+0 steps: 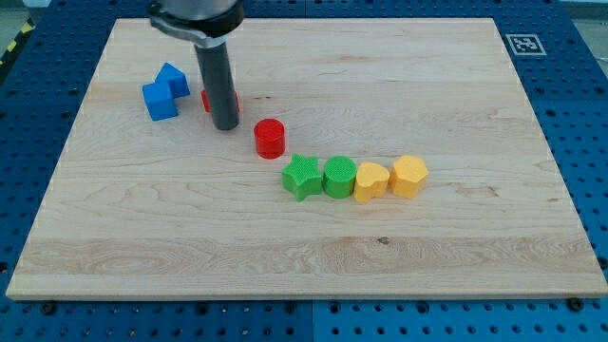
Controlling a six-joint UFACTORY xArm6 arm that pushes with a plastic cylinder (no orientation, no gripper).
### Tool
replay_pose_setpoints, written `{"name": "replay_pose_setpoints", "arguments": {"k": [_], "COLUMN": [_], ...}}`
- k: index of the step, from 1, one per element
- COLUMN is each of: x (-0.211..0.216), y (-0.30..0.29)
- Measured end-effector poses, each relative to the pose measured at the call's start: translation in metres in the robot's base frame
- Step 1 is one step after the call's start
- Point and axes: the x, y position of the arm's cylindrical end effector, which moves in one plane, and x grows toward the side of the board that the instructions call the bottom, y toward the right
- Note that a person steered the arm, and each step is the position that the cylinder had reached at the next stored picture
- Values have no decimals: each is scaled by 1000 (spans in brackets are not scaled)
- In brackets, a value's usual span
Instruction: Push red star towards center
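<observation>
Camera view: one arm, a dark rod and no hand, so nothing is held.
My tip: on the table, left of the table's centre.
Red star: mostly hidden behind the rod, with red showing on both sides of it.
Neighbours: blue blocks further left; red cylinder toward the centre.
Advice: get behind the star on its top-left side, push slowly toward the centre, steer clear of the cylinder.

No readable words, brands or numbers showing anywhere, only a black-and-white square fiducial marker sitting printed on the table at the view's top right corner, carrying no legible text
</observation>
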Motion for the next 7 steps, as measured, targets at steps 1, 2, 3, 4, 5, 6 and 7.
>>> {"name": "replay_pose_setpoints", "arguments": {"k": [1, 2, 3, 4, 5, 6, 7], "x": [-8, -31, -43, -45, -45, -45, -44], "y": [-44, -84, -94, -89, -49, 0, 32]}}
